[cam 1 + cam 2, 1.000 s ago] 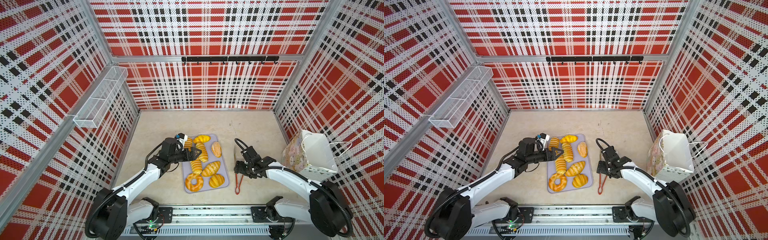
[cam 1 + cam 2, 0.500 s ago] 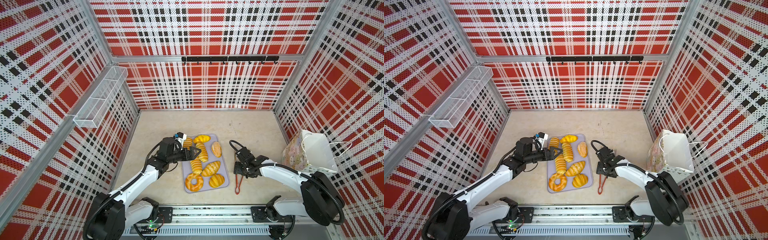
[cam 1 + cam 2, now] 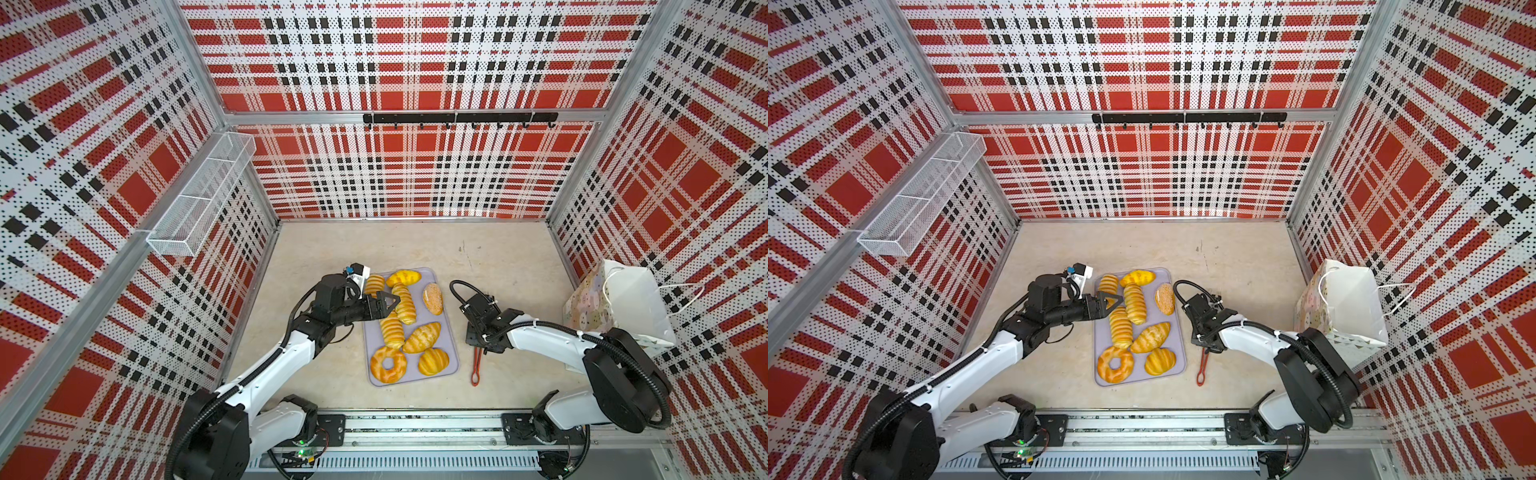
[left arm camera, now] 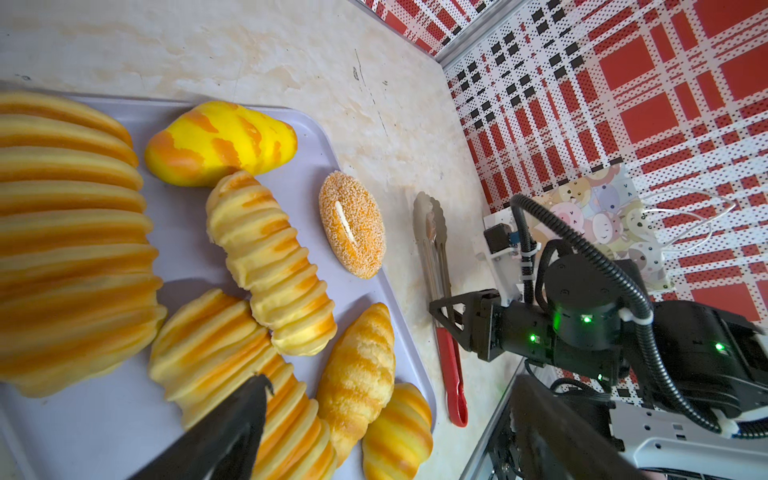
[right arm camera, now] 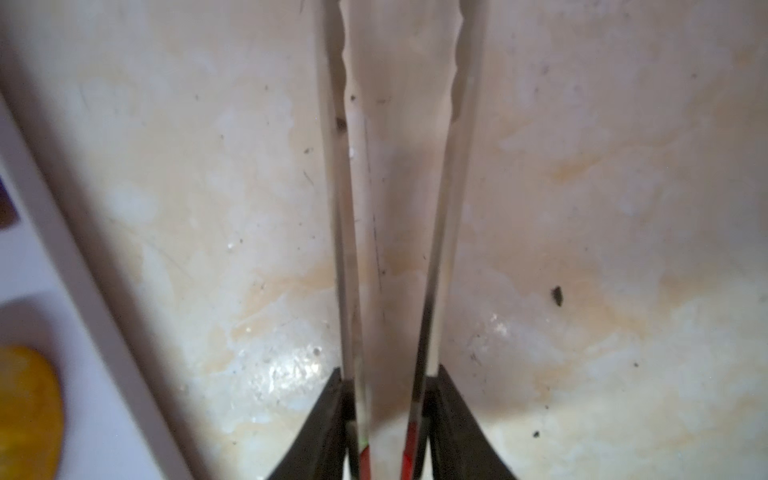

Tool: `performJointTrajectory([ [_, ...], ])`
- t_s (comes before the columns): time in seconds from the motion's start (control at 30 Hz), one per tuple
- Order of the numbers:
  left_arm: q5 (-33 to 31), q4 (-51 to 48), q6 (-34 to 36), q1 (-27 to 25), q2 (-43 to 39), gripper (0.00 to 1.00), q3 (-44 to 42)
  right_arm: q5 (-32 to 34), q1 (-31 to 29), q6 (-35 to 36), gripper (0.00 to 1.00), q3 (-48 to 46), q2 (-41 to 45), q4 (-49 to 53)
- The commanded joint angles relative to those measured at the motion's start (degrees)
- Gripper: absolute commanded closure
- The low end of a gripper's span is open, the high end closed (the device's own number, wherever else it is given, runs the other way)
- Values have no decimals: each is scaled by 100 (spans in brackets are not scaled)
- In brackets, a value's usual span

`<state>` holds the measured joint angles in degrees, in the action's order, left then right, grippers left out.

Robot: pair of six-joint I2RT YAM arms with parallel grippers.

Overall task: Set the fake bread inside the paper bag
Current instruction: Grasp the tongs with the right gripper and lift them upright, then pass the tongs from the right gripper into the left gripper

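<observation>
all 8 fake breads (image 3: 404, 305) lie on the lavender-grey tray (image 4: 104, 419) in the middle of the beige table (image 3: 374, 245); none is in the paper bag (image 3: 631, 307). the bag sits by the right wall, well apart from the tray, its white inside facing the camera and its cord handles hanging loose. whether it stands straight or leans i cannot tell.

on the tray's near end are the ring doughnut (image 3: 388, 364) and the round scored bun (image 3: 433, 361), with a croissant-shaped roll (image 3: 422, 337) just behind them. 2 ridged long rolls (image 3: 392, 330) lie lengthwise up the middle. the speckled oval (image 3: 432, 298) is at the right edge, and a bright yellow loaf (image 3: 403, 277) and a short ridged roll (image 3: 374, 284) are at the far end.

the left gripper (image 3: 392, 300) reaches in over the tray's left side with its jaws spread wide, holding nothing. in the left wrist view 1 dark finger (image 4: 232, 428) sits over a long roll, and i cannot tell if it touches.

the red-handled metal tongs (image 3: 475, 370) lie on the table just beside the tray's right edge. the right gripper (image 5: 386, 419) has its jaws narrowed onto them. in the right wrist view each finger presses the outside of 1 tong arm (image 5: 340, 208), close to the red grip.
</observation>
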<state>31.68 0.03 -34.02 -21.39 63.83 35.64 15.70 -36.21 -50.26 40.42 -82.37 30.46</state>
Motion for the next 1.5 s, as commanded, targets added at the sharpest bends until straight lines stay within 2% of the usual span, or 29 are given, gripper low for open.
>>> performJointTrajectory([
  [0.0,42,529,-283,64,-236,6,-53,295,72,55,77,372,401,-217],
  [0.17,-88,1161,-535,-54,-465,7,-132,-335,455,564,89,589,1238,-1145],
  [0.3,-370,1749,-306,-489,-542,7,-83,-1447,596,1234,90,869,1756,-2220],
  [0.43,-370,2726,-104,-938,-504,4,-238,-2613,592,1682,90,1307,1955,-2875],
  [0.6,208,3278,-66,-1090,-24,8,88,-3953,595,1813,90,1773,1789,-3391],
  [0.7,454,3341,53,-1216,241,13,340,-4574,595,1786,90,1923,1643,-3712],
  [0.8,747,3897,-184,-1232,419,21,327,-5235,598,1620,90,1976,1503,-4116],
  [0.93,1195,5251,-837,-1275,540,24,97,-5524,604,1459,90,1970,1434,-4412],
  [1.0,1252,5616,-1018,-1316,573,24,48,-5627,605,1407,90,1956,1416,-4518],
  [1.13,1313,5654,-1028,-1383,710,30,122,-6045,606,1047,90,1823,1381,-5081],
  [1.47,1288,5656,-913,-1539,909,51,308,-6369,604,388,91,1540,1333,-5974],
])
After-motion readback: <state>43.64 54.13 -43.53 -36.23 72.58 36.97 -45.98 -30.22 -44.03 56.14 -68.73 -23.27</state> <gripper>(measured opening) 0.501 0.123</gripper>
